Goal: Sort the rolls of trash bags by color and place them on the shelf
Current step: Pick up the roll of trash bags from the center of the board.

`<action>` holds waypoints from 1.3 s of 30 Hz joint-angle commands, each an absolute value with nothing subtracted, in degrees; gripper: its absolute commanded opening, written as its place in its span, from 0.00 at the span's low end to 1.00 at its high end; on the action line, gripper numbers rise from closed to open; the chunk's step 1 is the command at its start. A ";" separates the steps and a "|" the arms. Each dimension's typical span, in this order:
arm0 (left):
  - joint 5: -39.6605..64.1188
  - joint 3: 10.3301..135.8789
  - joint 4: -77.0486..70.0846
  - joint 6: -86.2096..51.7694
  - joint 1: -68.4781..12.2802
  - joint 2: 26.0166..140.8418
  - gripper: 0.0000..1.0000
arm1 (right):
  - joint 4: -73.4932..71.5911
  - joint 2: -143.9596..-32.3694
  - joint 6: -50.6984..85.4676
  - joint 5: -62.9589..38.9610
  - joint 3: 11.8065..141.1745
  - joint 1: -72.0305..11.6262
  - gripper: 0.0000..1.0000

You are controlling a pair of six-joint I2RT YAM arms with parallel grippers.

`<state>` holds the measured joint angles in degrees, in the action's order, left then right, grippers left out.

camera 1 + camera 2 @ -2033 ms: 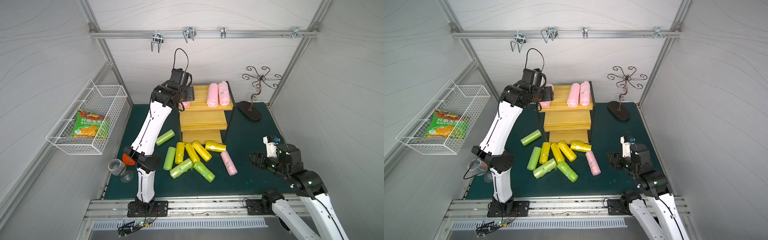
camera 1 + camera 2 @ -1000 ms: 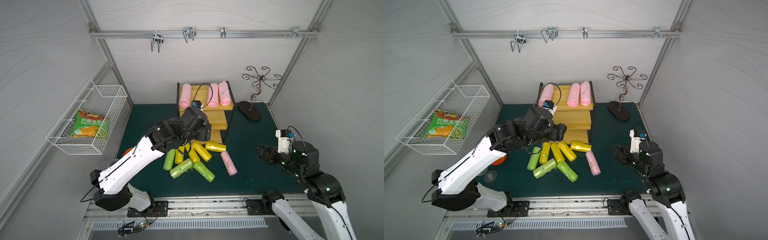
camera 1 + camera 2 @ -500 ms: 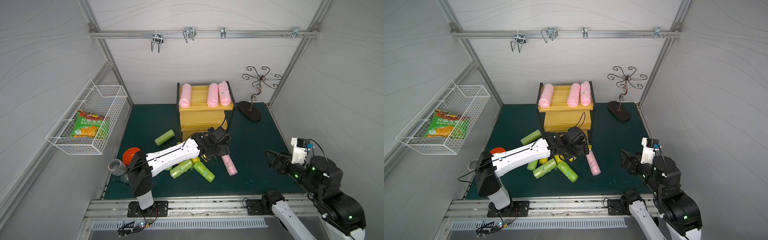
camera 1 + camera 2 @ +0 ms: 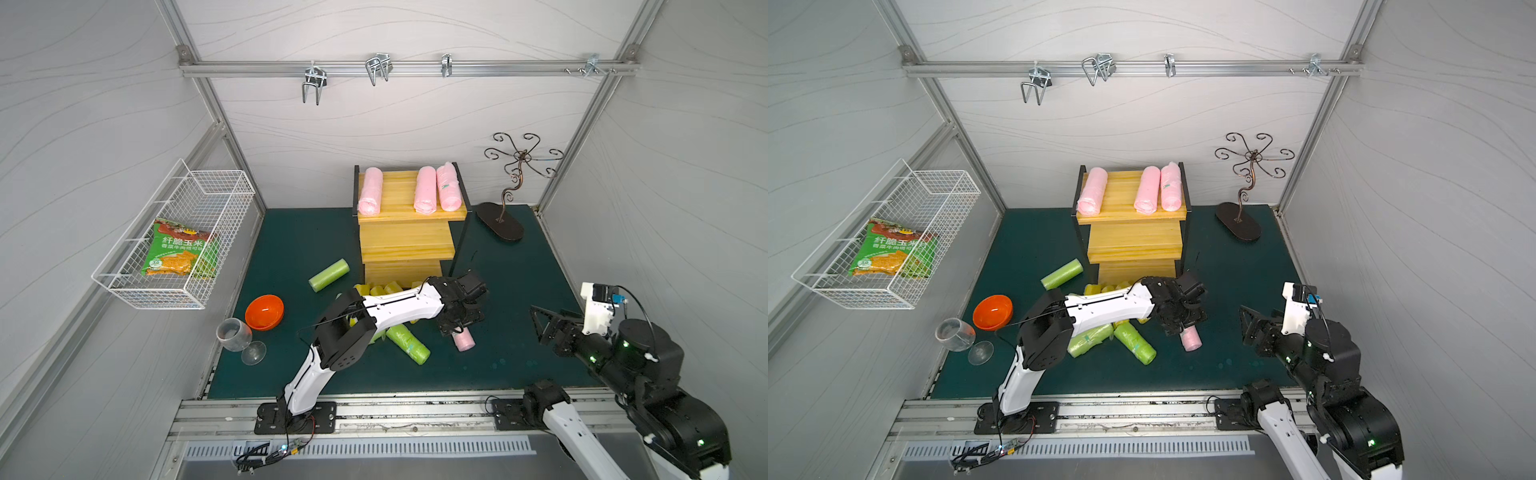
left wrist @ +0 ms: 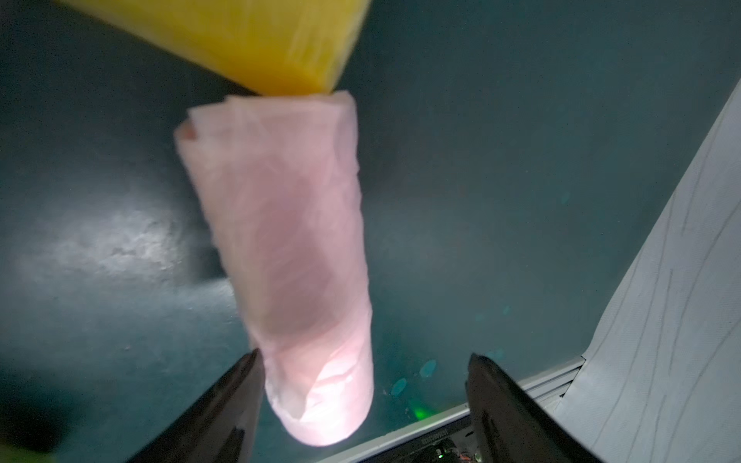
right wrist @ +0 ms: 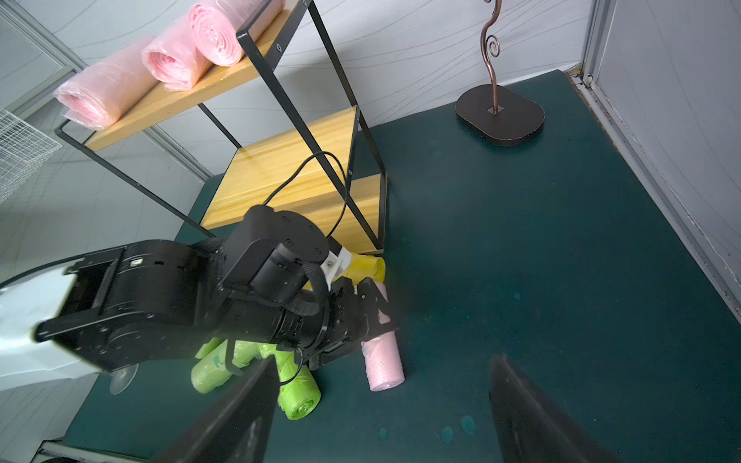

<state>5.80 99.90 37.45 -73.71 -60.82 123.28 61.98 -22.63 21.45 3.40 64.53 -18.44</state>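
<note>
Pink roll [image 4: 463, 340] lies on the mat [image 4: 291, 249], lower centre of a top view, below the shelf [image 4: 399, 195]. Left gripper [image 5: 365, 358] hovers over it, jaws wide: centre on its middle, clear of the yellow roll [image 5: 240, 40], squeeze gently. Right gripper [image 4: 542, 326] gapes empty.

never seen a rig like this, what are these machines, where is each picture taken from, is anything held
These are two robot arms mounted at the front of a green mat. Two pictures look down on the whole scene from overhead; the other two come from a camera on each arm's wrist. A stepped wooden shelf carries three pink rolls of trash bags on its top tier. On the mat lie yellow rolls, green rolls and one more pink roll. The left end effector is open, its fingers either side of that pink roll, not yet gripping it. The right end effector is open and empty.
</note>
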 commanded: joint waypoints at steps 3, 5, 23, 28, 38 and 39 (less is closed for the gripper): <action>5.65 103.54 42.91 -72.71 -60.82 126.97 0.84 | 62.83 -21.14 21.10 3.17 63.55 -18.82 0.87; 5.14 103.31 44.16 -72.43 -60.82 127.79 0.84 | 62.60 -21.01 21.10 2.96 63.07 -18.85 0.87; 4.93 100.94 51.70 -66.36 -58.89 132.30 0.25 | 61.17 -20.12 20.00 2.91 61.26 -18.78 0.87; 5.26 97.85 49.64 -64.88 -59.19 129.47 0.00 | 60.98 -20.31 19.68 3.16 61.33 -18.80 0.87; -3.88 105.34 55.36 -49.67 -63.28 114.42 0.00 | 60.21 -21.31 18.98 4.28 62.30 -18.83 0.87; -4.04 107.84 56.46 -47.33 -63.77 113.10 0.00 | 60.16 -21.44 18.85 4.50 62.56 -18.88 0.87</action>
<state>-0.34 100.71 53.80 -55.77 -61.95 119.96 61.69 -20.80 19.88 3.20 61.36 -18.44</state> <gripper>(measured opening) 0.366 0.873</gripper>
